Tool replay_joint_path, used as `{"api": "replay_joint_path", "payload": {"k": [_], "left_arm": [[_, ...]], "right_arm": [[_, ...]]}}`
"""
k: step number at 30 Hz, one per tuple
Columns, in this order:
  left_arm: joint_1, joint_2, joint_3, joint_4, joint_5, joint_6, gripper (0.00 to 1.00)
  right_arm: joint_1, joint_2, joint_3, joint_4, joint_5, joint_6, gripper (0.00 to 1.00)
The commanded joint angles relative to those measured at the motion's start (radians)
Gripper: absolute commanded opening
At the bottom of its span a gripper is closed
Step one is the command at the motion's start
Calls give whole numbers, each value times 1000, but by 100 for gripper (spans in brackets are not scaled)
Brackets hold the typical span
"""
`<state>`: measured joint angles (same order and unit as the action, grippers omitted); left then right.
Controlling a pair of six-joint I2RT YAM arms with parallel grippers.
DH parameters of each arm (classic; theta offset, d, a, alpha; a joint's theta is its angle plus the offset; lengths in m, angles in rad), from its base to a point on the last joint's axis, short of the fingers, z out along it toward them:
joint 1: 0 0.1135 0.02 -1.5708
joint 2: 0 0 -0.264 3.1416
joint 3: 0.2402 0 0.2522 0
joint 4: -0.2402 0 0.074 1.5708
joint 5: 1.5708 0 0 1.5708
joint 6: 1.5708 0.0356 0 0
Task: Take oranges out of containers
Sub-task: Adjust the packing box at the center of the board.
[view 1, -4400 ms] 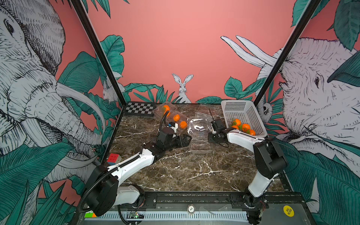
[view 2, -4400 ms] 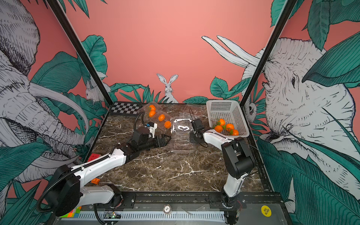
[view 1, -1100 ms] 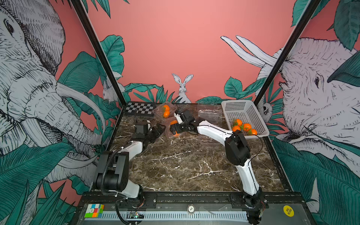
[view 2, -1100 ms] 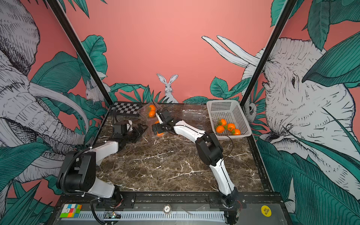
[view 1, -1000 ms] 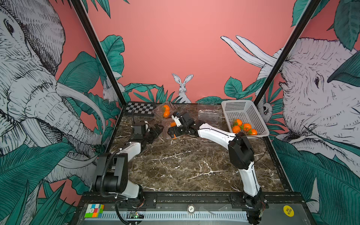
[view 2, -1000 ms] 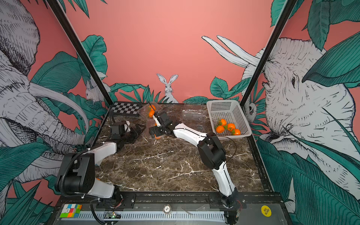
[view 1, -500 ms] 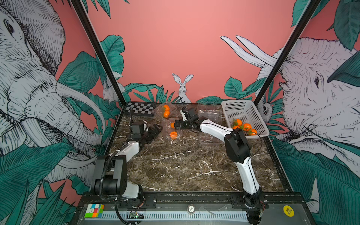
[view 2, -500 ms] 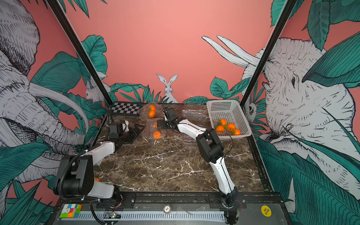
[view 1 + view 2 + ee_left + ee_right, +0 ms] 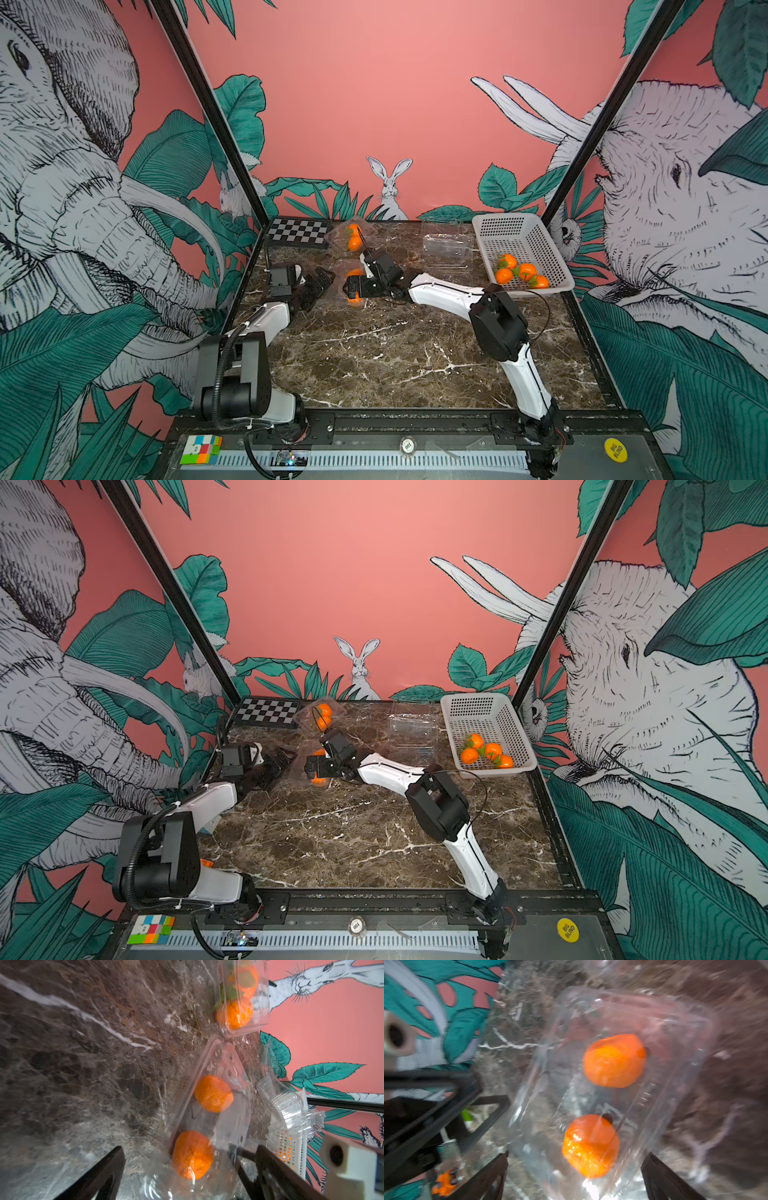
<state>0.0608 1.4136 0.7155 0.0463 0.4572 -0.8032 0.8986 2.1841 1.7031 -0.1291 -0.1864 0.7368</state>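
Oranges in basket: in both top views we count four oranges point(image 9: 521, 272) lying in the white basket point(image 9: 519, 226); that half looks done.
Top views, containers: the back container point(image 9: 352, 237) holds two fruits near the checkerboard point(image 9: 297, 232). The middle container point(image 9: 300, 773) holds two more on the worktop point(image 9: 395, 353), and empty containers point(image 9: 446, 249) sit beside the basket. We judge four oranges are left to take out.
Top views, grippers: the left gripper point(image 9: 321, 286) and right gripper point(image 9: 311, 766) flank the middle container, both spread wide and holding nothing; the right one hides part of it.
Left wrist: two fruits show through clear plastic, the nearer one between the wide jaws. We cannot tell whether the middle container is latched shut.
Right wrist: blurred. We see the same container and two fruits, with the jaws wide on either side of the nearer one; contact with the plastic is hard to make out.
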Motion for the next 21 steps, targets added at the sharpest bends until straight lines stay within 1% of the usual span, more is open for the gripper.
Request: {"api": "replay_joint_path", "payload": {"k": [1, 5, 12, 14, 18, 21], "left_arm": [[13, -53, -16, -62, -12, 31, 99], [24, -42, -48, -32, 12, -10, 99], [27, -58, -89, 18, 27, -73, 99], [26, -68, -94, 24, 42, -83, 99], [25, -70, -113, 43, 62, -101, 99], [22, -67, -138, 84, 72, -135, 99]], "right_arm": [[8, -66, -68, 104, 41, 102, 99], [1, -109, -116, 66, 101, 55, 99], [-64, -142, -68, -46, 150, -107, 99], [-86, -139, -53, -48, 140, -160, 98], [-109, -87, 32, -95, 113, -256, 99], [-117, -53, 70, -104, 106, -296, 99]]}}
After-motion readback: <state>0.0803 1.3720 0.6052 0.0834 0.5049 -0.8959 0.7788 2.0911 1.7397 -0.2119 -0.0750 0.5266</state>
